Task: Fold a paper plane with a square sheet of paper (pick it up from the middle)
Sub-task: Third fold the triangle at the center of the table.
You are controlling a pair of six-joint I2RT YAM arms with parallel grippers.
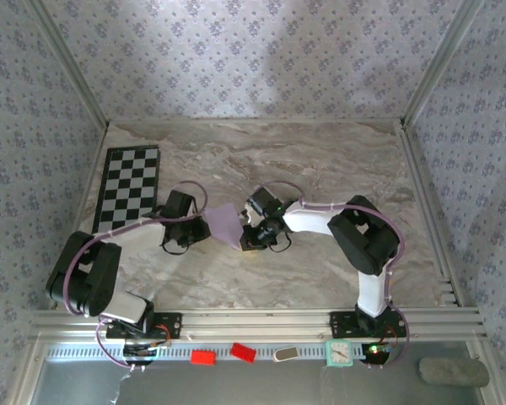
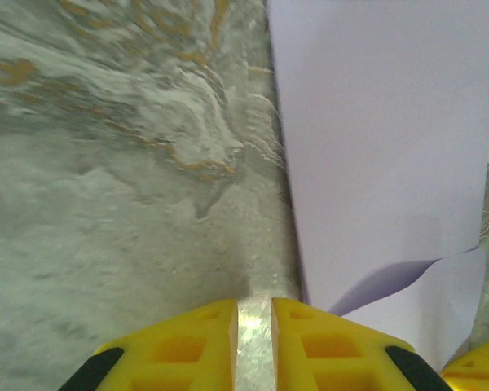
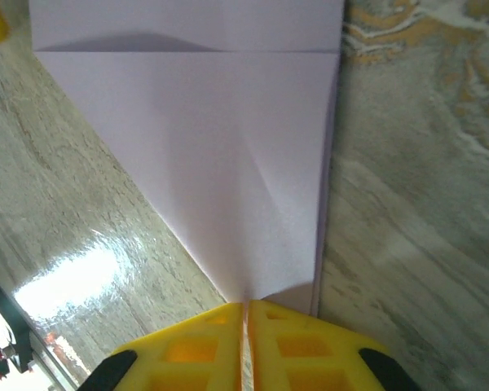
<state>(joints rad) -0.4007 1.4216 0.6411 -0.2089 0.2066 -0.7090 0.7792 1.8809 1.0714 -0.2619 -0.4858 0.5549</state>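
Out on the marbled table [image 1: 320, 160], the sheet of paper [image 1: 223, 221] lies flat, off to the right of the checkerboard's [image 1: 128, 187] near end and well clear of it. It is no longer a plain square. From the right wrist it looks like a broad wedge narrowing to a point, with a straight fold line across its wide end and a faint crease running down toward the tip.

The left gripper [image 2: 253, 314] sits between the checkerboard and the paper, low over the table. Its yellow fingers [image 2: 214, 346] stand a narrow slot apart, and only bare marble shows through the gap. The paper's edge lies just beside the right-hand finger, and a loose flap curls up there and casts a shadow.

The right gripper [image 3: 246, 314] is on the side of the paper away from the checkerboard. Its jaws are pressed nearly together on the paper's pointed end, which disappears into the slit between them.

Farther from the checkerboard, along the table's near rail, lie two red blocks [image 1: 204, 356].
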